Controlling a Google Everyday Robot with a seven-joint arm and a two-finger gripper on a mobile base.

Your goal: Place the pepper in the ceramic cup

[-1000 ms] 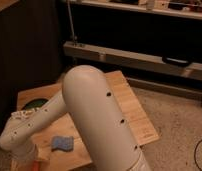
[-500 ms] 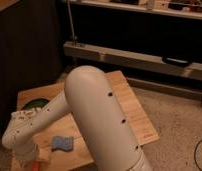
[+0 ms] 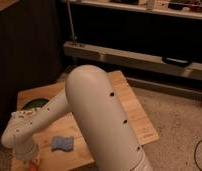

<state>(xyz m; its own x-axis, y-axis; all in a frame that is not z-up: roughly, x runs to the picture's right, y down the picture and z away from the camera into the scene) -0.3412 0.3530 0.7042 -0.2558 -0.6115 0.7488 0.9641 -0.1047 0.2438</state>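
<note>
Little has shifted since the earlier frames: the white arm (image 3: 94, 115) is still at the near left corner of the wooden table (image 3: 134, 107), and everything on the board lies where it did. A sliver of orange, likely the pepper (image 3: 33, 161), shows at the bottom left edge, right under the arm's wrist; the cup is hidden from view. The gripper (image 3: 30, 163) sits down there at that corner, mostly cut off by the frame edge, its fingers now closed, though whether they have the pepper between them cannot be told. Just beside it lies a blue sponge (image 3: 61, 143). Farther back on the left, a green plate (image 3: 34, 104) peeks out behind the arm.
</note>
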